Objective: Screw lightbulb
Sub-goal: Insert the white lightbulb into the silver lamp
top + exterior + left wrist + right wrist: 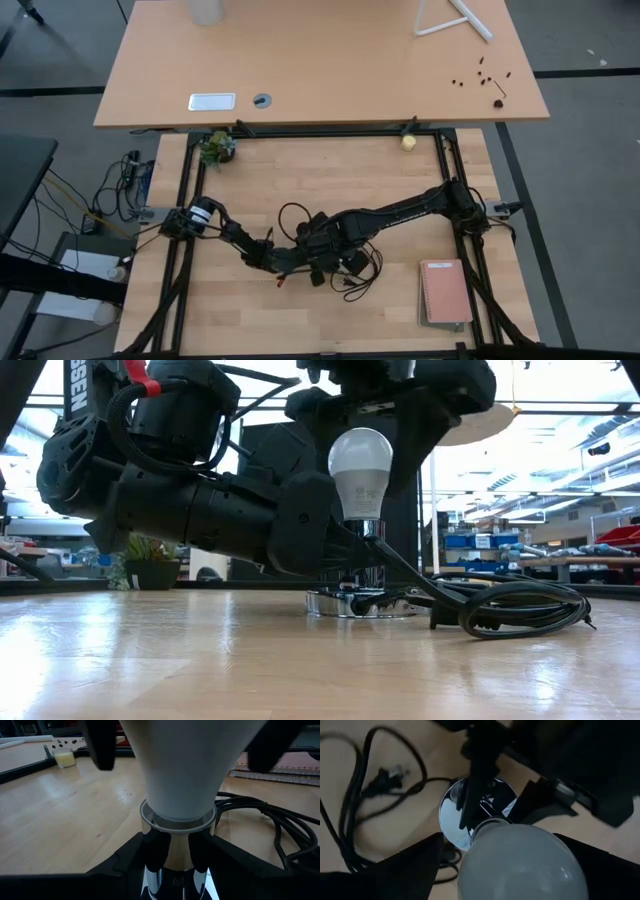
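Both grippers are being kept mid-table, well clear of every edge. Right gripper (520, 865) is being held wide around the lightbulb (360, 472); left gripper (172, 855) is being clamped on the socket (176, 840) beneath it.

A pale wooden worktop (300, 310) sits on grey floor (580, 150). Behind it stands a tan desk (330, 60); bright ceiling lights (560, 380) glare above distant shelving (480, 540).
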You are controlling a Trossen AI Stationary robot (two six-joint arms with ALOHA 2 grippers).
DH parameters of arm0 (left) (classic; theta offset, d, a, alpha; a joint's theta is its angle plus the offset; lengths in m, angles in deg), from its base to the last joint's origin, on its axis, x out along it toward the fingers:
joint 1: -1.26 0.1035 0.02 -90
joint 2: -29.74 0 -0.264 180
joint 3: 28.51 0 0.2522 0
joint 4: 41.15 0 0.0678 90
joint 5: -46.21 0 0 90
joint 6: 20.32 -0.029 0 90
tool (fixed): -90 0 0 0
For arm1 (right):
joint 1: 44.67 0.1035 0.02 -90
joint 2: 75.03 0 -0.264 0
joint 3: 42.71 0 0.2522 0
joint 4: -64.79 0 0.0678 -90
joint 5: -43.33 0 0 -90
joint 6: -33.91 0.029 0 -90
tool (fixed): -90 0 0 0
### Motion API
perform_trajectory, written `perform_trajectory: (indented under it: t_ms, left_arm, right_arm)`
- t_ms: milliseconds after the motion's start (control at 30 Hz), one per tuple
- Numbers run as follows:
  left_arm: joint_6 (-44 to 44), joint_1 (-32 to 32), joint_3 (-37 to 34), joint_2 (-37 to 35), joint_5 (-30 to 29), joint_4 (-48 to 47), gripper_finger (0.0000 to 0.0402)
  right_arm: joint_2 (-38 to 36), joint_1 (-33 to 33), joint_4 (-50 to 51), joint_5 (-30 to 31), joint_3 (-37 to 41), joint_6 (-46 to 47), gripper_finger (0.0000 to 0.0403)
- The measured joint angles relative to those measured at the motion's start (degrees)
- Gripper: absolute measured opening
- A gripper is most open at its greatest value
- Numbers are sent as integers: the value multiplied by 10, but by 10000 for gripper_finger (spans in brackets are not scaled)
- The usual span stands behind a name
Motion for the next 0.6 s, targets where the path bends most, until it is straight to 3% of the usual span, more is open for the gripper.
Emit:
perform_trajectory:
  t_ms: [600]
  left_arm:
    - [-2, 0, 0, 0, 4, 0, 185]
  right_arm:
    - [0, -2, -8, 0, 0, -187, 373]
